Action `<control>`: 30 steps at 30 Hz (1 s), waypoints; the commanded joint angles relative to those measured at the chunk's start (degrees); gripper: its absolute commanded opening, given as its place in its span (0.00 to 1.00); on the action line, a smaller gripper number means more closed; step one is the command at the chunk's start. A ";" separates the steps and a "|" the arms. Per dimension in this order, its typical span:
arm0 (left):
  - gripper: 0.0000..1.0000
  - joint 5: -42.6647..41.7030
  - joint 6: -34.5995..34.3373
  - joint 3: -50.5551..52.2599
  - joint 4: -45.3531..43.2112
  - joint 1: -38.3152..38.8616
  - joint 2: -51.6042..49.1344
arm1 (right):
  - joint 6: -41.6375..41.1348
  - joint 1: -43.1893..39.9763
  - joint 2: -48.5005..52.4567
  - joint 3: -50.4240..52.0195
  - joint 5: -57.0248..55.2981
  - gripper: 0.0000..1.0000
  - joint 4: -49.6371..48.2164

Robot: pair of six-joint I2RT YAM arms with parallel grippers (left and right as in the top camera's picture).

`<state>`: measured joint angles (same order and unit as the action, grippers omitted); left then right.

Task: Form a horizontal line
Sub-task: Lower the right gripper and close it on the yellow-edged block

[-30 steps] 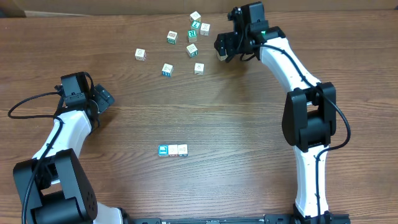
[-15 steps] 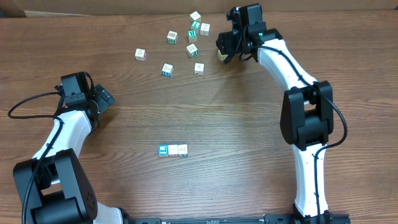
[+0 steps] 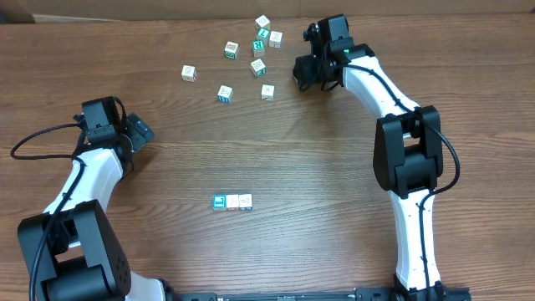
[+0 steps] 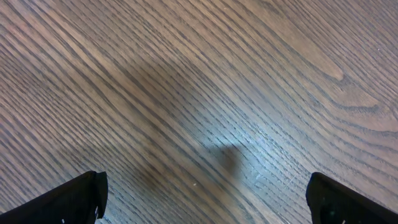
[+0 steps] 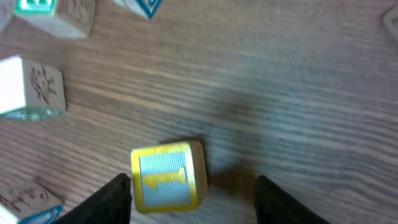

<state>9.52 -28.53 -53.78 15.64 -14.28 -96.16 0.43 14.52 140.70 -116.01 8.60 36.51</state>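
The right hand (image 3: 302, 72) stands about half open astride one yellow-faced cube (image 5: 168, 177), with a gap at one finger and nothing gripped. The left hand (image 3: 139, 131) gapes wide and holds nothing, over the wood-grain worktop (image 3: 334, 209). Nine loose cubes (image 3: 258, 67) lie scattered beside the right hand. Well apart, mid-worktop, the row (image 3: 232, 201) counts three touching cubes, one blue-faced and two whitish, lying level.

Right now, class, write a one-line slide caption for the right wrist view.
Right gripper straddles a yellow-faced letter cube on the wooden table, loose cubes nearby.
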 commanded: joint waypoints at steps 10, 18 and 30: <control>0.99 0.76 0.22 -0.74 -0.02 0.04 0.28 | 0.04 0.90 0.33 0.20 0.09 0.46 -0.48; 1.00 0.76 0.22 -0.74 -0.02 0.04 0.28 | 0.04 0.90 0.35 0.20 0.09 0.34 -0.59; 0.99 0.76 0.22 -0.74 -0.02 0.04 0.28 | -0.59 0.85 -3.39 0.02 0.02 0.28 1.51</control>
<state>9.52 -28.53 -53.78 15.64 -14.28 -96.16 0.16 15.16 140.59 -116.01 8.64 37.26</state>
